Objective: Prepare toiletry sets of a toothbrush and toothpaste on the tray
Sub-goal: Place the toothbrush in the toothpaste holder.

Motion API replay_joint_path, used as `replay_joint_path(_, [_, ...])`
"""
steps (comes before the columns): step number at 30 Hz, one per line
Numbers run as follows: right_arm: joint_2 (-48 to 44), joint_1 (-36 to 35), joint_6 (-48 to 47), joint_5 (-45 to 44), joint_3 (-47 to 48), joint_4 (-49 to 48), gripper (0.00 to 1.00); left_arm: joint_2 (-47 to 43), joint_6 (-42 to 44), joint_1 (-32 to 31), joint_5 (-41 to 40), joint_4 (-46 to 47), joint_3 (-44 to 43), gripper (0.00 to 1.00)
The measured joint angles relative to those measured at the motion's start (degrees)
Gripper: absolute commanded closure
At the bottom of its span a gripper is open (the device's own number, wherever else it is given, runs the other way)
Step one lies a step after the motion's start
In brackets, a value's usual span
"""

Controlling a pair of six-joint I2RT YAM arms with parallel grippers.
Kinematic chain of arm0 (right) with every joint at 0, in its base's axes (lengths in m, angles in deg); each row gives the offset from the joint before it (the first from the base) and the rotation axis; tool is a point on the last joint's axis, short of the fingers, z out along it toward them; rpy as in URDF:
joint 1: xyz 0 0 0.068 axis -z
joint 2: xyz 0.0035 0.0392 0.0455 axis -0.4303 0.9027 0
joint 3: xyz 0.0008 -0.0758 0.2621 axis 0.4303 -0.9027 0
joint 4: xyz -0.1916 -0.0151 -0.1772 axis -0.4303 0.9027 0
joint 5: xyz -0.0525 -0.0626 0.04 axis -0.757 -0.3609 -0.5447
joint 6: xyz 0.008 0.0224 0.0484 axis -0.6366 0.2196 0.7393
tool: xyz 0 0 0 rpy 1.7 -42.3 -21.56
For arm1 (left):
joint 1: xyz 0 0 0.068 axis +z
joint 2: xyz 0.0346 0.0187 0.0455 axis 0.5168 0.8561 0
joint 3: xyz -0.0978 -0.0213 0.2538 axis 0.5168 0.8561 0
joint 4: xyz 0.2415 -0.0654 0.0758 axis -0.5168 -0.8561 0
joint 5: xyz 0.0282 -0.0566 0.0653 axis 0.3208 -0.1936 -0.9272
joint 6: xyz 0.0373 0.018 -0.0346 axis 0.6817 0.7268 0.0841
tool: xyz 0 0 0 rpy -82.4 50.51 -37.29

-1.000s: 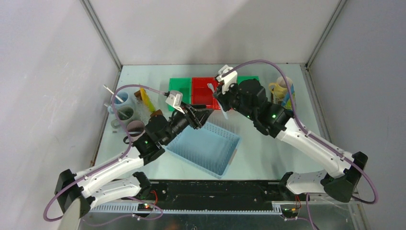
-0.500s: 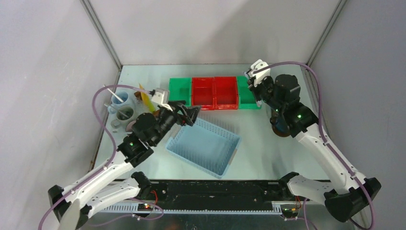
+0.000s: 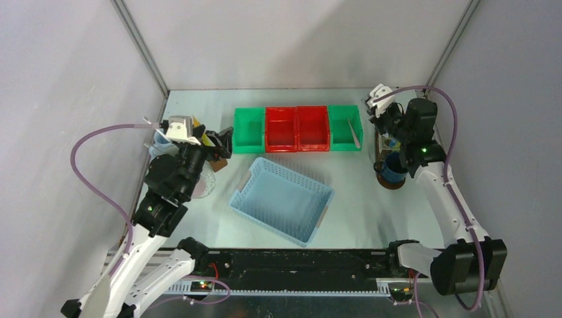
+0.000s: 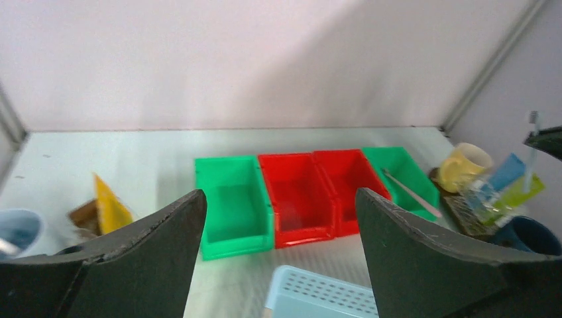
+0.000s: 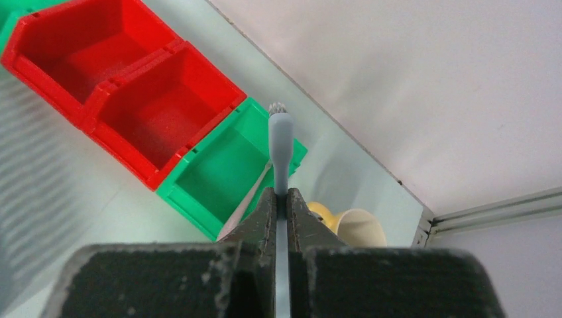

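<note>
My right gripper point(image 5: 279, 199) is shut on a thin pale toothbrush point(image 5: 280, 142), bristles pointing away from the wrist. In the top view that gripper point(image 3: 391, 132) hangs behind the dark blue mug point(image 3: 393, 169), which stands on the dark brown tray point(image 3: 383, 180) at the right. A cream mug point(image 4: 467, 165) with blue and green tubes point(image 4: 507, 177) stands behind it. Another toothbrush point(image 4: 411, 192) lies in the right green bin. My left gripper point(image 3: 219, 144) is open and holds nothing, beside a yellow tube point(image 4: 109, 205) and a pale blue mug point(image 4: 20, 228) at the left.
Two green and two red bins point(image 3: 297, 128) form a row at the back. A light blue perforated basket point(image 3: 283, 199) sits askew in the middle. Cage posts and walls close in the back corners.
The left gripper opened and swung left from the basket's far edge to the left mugs. The right arm carried the toothbrush from the red bins over to behind the dark blue mug.
</note>
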State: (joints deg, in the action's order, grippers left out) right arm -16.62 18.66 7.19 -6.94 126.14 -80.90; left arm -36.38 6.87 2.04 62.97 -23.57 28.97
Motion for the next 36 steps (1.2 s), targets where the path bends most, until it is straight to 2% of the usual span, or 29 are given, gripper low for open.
replay_joint_path(4, [3.04, 4.31, -1.95, 5.18, -0.79, -2.38, 1.00, -1.38, 5.44, 0.31, -4.61, 0.83, -0.07, 0.07])
replay_joint_path(8, [6.27, 7.58, -3.72, 9.68, -1.14, -4.26, 1.00, -3.52, 10.58, 0.74, -10.60, 6.12, 2.95, 0.01])
replay_joint_path(14, [9.46, 10.64, -4.92, 14.97, -2.40, -8.70, 1.00, -5.75, 13.97, 2.64, -17.42, 10.93, 9.94, 0.00])
replay_joint_path(26, [16.35, 11.98, -5.42, 20.50, -2.89, -16.59, 1.00, -7.02, 15.96, 4.81, -22.10, 15.02, 12.44, 0.01])
replay_joint_path(36, [19.30, 13.57, -7.32, 21.11, -2.91, -17.51, 1.00, -7.02, 15.93, 5.73, -22.45, 15.50, 12.44, 0.02])
